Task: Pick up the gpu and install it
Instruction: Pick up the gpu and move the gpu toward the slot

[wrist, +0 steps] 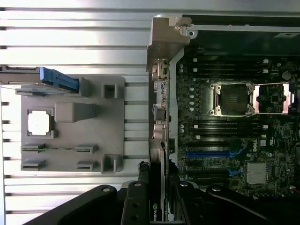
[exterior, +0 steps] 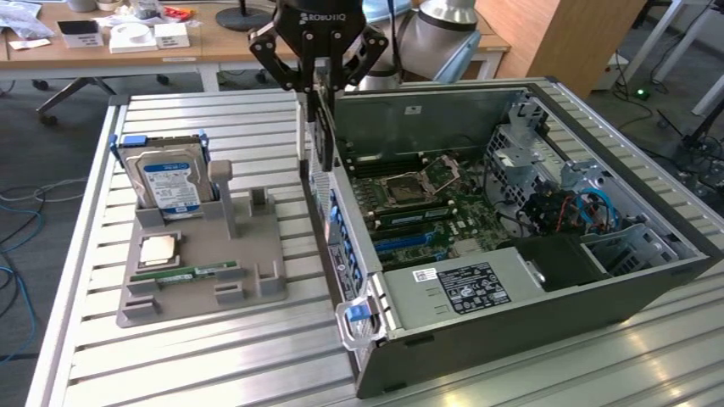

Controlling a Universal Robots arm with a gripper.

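Note:
My gripper (exterior: 322, 83) hangs above the open computer case (exterior: 487, 305), over its rear wall. It is shut on the gpu (exterior: 321, 136), a thin dark card that hangs on edge below the fingers, its pale bracket strip toward the case's rear panel. In the wrist view the gpu (wrist: 155, 212) sits edge-on between the black fingers (wrist: 135, 201) of the gripper (wrist: 158, 185), above the rear panel and beside the blue expansion slots (wrist: 211, 153). The motherboard (exterior: 436, 208) lies exposed inside the case, with blue slots (exterior: 402, 243) below the processor socket.
A grey holder tray (exterior: 254, 280) stands at the exterior view's left of the case on the slatted table (exterior: 169, 365). It carries a hard drive (exterior: 169, 182) with a blue label, a processor chip (exterior: 156, 248) and a green memory stick (exterior: 186, 274). A power supply (exterior: 476, 284) fills the case's near end.

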